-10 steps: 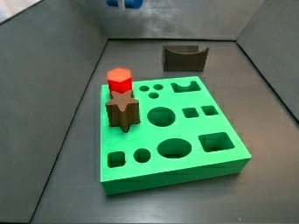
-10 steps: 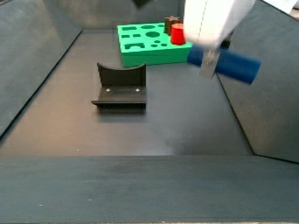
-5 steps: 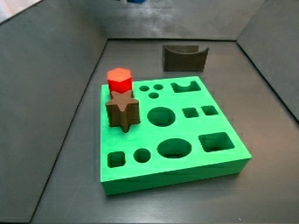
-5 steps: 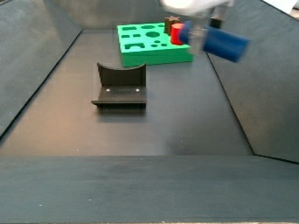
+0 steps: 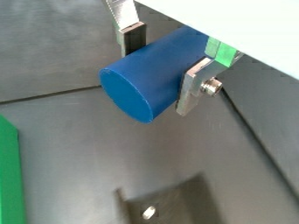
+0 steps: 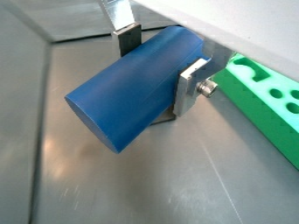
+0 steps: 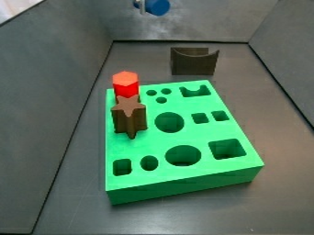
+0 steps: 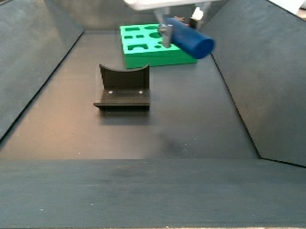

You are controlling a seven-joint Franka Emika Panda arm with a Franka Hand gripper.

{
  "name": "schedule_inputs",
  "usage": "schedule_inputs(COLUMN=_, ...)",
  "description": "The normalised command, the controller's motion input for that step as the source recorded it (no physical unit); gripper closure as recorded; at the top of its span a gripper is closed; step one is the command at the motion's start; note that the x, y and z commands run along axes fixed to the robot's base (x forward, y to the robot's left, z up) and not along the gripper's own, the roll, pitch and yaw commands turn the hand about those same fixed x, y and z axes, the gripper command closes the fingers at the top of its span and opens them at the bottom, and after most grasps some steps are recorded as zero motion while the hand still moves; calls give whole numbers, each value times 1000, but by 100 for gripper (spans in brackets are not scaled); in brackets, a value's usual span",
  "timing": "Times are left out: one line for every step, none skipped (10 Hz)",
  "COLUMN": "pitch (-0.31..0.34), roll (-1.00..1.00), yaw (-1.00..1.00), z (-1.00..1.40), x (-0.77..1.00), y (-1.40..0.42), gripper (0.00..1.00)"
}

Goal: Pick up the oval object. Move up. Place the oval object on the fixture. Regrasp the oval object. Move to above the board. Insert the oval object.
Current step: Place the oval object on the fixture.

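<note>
My gripper point(image 5: 163, 54) is shut on the oval object point(image 5: 155, 77), a dark-blue smooth peg held crosswise between the silver fingers point(image 5: 198, 80), as both wrist views show point(image 6: 128, 86). In a side view the peg point(image 8: 191, 40) hangs high in the air near the green board point(image 8: 149, 43), and in a side view it shows at the top edge point(image 7: 157, 6). The fixture point(image 8: 122, 89) point(image 7: 194, 61) stands on the floor, apart from the gripper, and also shows behind the board. The board point(image 7: 185, 138) has many cut-out holes.
A red hexagonal peg point(image 7: 124, 84) and a brown star-shaped peg point(image 7: 128, 117) stand in the board's left side. Grey walls point(image 8: 257, 80) enclose the dark floor on both sides. The board's edge shows in a wrist view point(image 6: 267, 96).
The gripper with the blue peg has moved away from the camera toward the board in a side view, and has come further into sight at the top edge in a side view.
</note>
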Motion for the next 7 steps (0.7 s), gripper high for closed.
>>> schedule_inputs(pitch=45, roll=-47, yaw=-1000, z=-121, x=1000, y=-323, gripper=100)
schedule_inputs(pitch=52, roll=-47, yaw=-1000, z=-114, x=1000, y=-290, gripper=100)
schedule_inputs(pitch=70, roll=-45, yaw=-1000, z=-96, x=1000, y=-225, gripper=100)
schedule_inputs(pitch=90, roll=-43, yaw=-1000, z=-81, x=1000, y=-174, gripper=100)
schedule_inputs(pitch=130, roll=-38, yaw=-954, z=-59, x=1000, y=-111, gripper=100)
schedule_inputs(pitch=140, roll=-27, yaw=-707, z=-42, x=945, y=-79, gripper=100)
schedule_inputs(pitch=151, roll=-13, yaw=-414, z=-19, x=811, y=-40, gripper=100)
